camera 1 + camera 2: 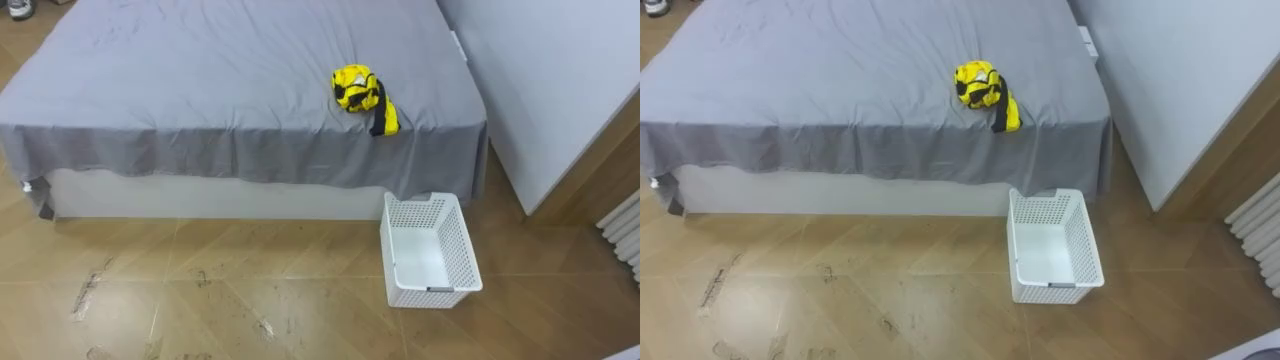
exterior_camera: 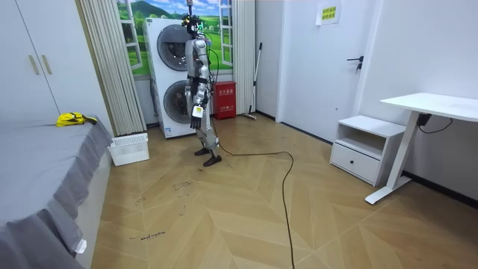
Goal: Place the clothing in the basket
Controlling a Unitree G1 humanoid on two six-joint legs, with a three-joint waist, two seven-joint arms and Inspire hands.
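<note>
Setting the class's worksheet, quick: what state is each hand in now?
Left hand: empty; open or closed cannot be told, too far.
Right hand: cannot be told, too far.

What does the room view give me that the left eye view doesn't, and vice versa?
Room view: the robot standing on the floor in front of the stacked washing machines, apart from the bed, plus the desk. Left eye view: the inside of the basket, which is empty, and the black strip of the clothes reaching the bed's edge. Both: yellow clothes on the grey bed, white basket on the floor beside it.
</note>
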